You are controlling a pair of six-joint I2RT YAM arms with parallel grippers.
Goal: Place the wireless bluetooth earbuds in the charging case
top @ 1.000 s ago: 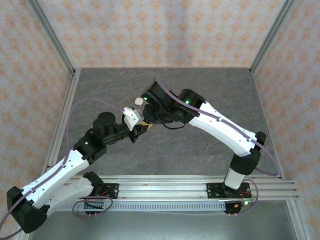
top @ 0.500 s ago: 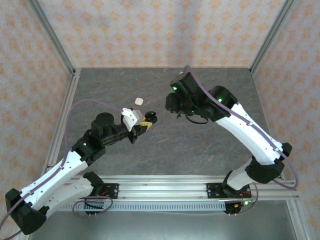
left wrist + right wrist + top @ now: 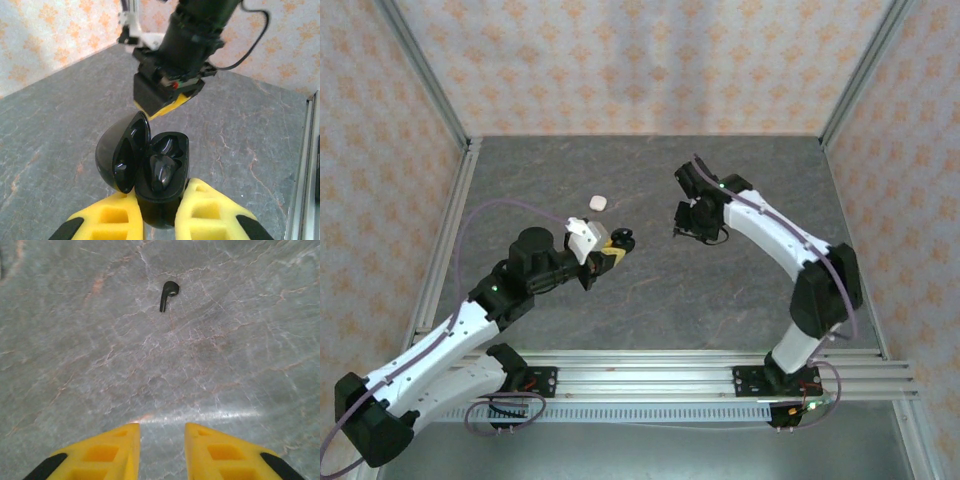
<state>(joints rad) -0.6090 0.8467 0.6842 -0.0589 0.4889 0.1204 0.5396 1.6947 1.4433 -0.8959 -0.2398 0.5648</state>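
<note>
— Where's the charging case [image 3: 160, 170]?
— Lower centre of the left wrist view, open, clamped between the left fingers [image 3: 205, 212].
— And the right fingers [image 3: 112, 450]?
— Slightly apart, holding nothing. A black earbud [image 3: 169, 294] lies upper-middle on the worktop [image 3: 225, 365].

Top view: bright, even, diffuse light from above. The 2 arms cast only faint, soft-edged shadows on the grey table [image 3: 720, 290]. Walls read pale and slightly washed. Focus sharp from near to far.

Left wrist view: the glossy black case [image 3: 162, 170] carries soft white highlights on lid and cup and is in focus. The yellow fingers [image 3: 212, 212] of the left gripper [image 3: 160, 192] at the near edge are blurred. The far wall is soft.

Right wrist view: 1 pale glare band lies on the stone just beyond the right gripper [image 3: 161, 427]. The black earbud [image 3: 168, 294] is sharp, with 1 small glint.
</note>
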